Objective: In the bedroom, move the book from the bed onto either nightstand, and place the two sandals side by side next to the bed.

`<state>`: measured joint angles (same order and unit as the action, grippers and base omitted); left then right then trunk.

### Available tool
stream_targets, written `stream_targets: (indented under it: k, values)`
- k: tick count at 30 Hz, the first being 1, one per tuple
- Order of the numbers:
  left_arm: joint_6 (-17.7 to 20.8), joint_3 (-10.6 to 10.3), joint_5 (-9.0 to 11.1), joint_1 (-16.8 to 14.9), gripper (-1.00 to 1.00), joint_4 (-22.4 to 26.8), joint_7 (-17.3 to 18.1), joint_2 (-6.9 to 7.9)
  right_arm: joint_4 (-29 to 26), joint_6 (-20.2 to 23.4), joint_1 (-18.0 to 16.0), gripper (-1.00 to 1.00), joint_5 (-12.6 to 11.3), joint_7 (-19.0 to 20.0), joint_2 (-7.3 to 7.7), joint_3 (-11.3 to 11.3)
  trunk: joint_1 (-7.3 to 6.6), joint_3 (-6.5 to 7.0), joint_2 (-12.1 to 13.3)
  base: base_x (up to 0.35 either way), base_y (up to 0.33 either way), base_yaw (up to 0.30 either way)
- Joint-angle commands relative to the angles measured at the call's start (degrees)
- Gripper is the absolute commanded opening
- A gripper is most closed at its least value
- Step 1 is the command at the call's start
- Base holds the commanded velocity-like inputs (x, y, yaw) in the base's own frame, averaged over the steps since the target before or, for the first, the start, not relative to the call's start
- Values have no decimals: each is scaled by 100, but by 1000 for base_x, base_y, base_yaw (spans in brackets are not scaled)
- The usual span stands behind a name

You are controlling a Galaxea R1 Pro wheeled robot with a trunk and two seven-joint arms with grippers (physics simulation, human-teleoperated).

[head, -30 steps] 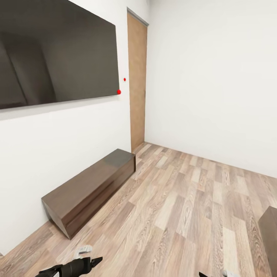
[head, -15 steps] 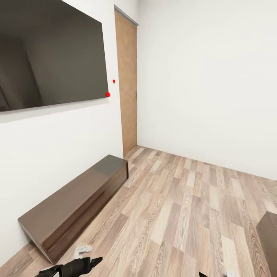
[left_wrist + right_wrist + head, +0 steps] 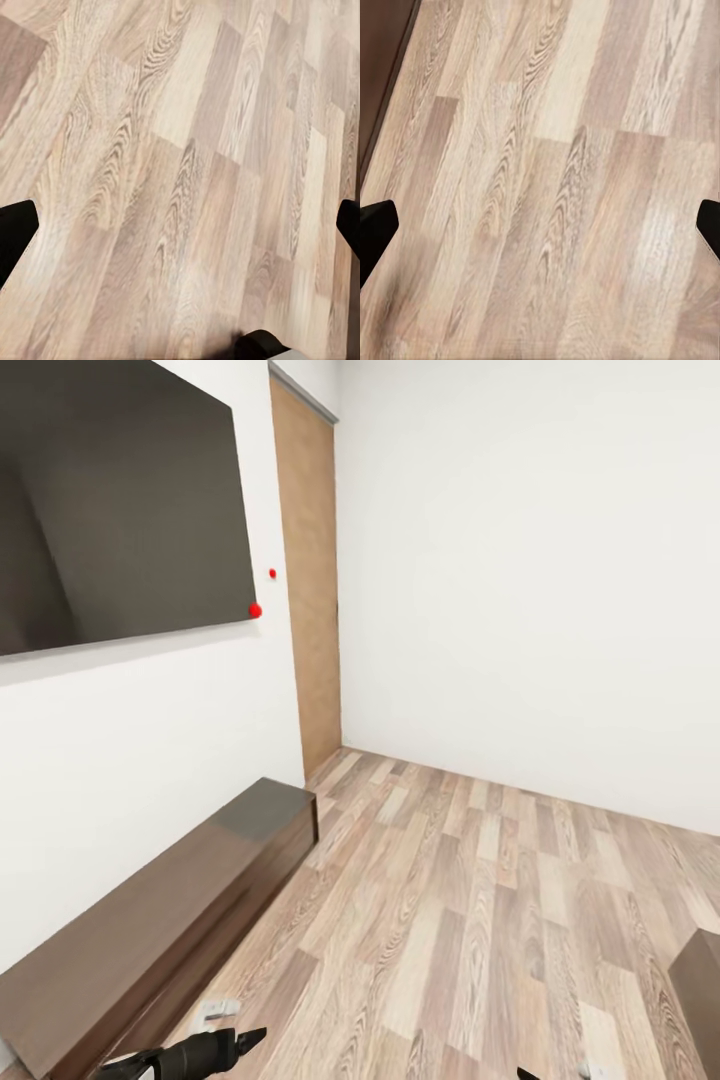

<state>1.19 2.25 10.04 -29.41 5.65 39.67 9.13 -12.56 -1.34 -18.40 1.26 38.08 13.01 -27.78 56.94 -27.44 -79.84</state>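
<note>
Both claws ride empty with their fingers spread wide: in the left wrist view the left gripper [image 3: 180, 229] shows dark tips at either edge with bare plank floor [image 3: 180, 150] between them; the right gripper [image 3: 540, 225] looks the same in its own view, over floor beside a dark wooden edge. No book, bed, nightstand or sandal can be picked out, so the robot seems to be in transit, searching. To do this step well, keep turning the base slowly and steadily so the head camera can sweep the room, arms tucked low, clear of the bench [image 3: 150, 930]. By count: one long low dark bench along the wall; one large dark wall screen [image 3: 110, 510]; one wooden door [image 3: 308, 580]; two red dots [image 3: 255, 610] by the screen's corner; one dark brown corner of furniture [image 3: 700, 980] at the right edge, perhaps the bed frame, though too little shows to tell.
</note>
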Motion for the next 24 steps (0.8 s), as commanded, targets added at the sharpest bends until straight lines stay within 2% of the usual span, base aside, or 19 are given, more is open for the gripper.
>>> stream_targets:
  k: [1, 11, 24]
  values:
    - [13, 21, 7, -3, 100, -3, 23, 1, 8, -15, -6, 100, 14, 24, 0, -26, 3, -6, -3, 334, 0, -189]
    - [13, 21, 7, -3, 100, -3, 23, 1, 8, -16, -6, 100, 14, 24, 0, -26, 3, -6, -3, 334, 0, -235]
    - [13, 21, 7, -3, 100, -3, 23, 1, 8, -24, -6, 100, 14, 16, 0, -26, 3, -6, -3, 334, 0, -21]
